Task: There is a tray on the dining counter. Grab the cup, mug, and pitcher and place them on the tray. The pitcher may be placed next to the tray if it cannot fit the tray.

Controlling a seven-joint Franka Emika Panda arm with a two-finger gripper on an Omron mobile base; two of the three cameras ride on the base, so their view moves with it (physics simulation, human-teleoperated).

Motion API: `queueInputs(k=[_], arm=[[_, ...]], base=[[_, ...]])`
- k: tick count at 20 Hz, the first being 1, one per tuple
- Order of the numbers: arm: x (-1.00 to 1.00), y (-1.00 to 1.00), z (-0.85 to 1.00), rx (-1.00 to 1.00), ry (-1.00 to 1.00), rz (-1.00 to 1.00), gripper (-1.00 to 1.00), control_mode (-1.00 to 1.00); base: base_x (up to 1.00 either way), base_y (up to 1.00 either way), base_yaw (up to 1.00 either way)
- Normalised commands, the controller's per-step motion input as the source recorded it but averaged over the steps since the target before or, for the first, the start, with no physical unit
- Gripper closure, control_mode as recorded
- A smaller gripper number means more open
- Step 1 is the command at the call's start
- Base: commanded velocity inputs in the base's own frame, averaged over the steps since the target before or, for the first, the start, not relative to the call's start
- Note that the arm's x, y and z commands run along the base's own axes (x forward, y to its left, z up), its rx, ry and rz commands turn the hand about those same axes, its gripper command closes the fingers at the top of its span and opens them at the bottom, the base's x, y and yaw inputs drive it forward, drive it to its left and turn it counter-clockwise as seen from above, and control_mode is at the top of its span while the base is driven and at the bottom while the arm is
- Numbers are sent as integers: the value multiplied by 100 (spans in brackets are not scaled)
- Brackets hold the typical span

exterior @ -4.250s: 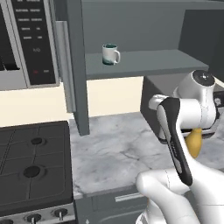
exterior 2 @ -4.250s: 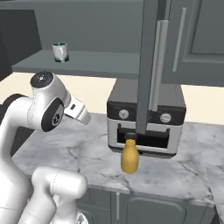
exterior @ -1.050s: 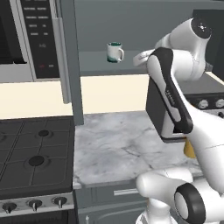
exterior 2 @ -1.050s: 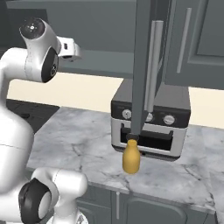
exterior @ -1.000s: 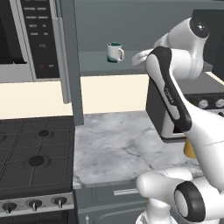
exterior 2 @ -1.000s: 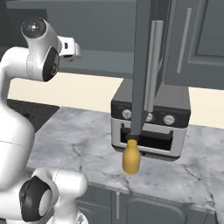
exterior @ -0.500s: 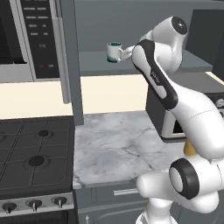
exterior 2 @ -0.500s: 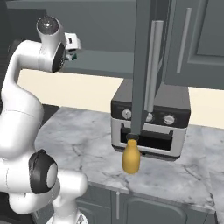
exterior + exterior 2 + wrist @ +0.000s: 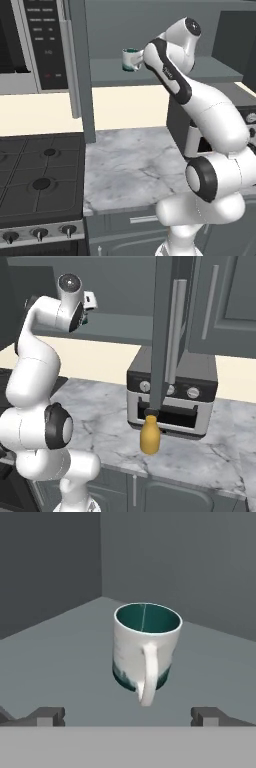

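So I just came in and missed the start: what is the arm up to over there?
The arm has reached up to the grey shelf where the white mug stands upright, handle facing the hand. The gripper is open just short of it, nothing held yet. The yellow pitcher stands on the marble worktop in front of the toaster oven, untouched.

White mug upright on grey shelf — yellow pitcher upright on marble worktop.

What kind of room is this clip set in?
A rendered home kitchen, most likely: a black gas stove with knobs beside a grey-white marble worktop, a steel toaster oven below grey cabinets, and a white mug with teal inside on a shelf.
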Motion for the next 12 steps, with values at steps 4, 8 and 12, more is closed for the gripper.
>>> queueInputs(k=[4, 8, 12], arm=[[58, 0, 0, 0, 1, 0, -100, -100], [46, 5, -2, 0, 0, 0, -100, -100], [28, 3, -1, 0, 0, 0, -100, -100]], base=[[0, 0, 0], [0, 0, 0], [0, 0, 0]])
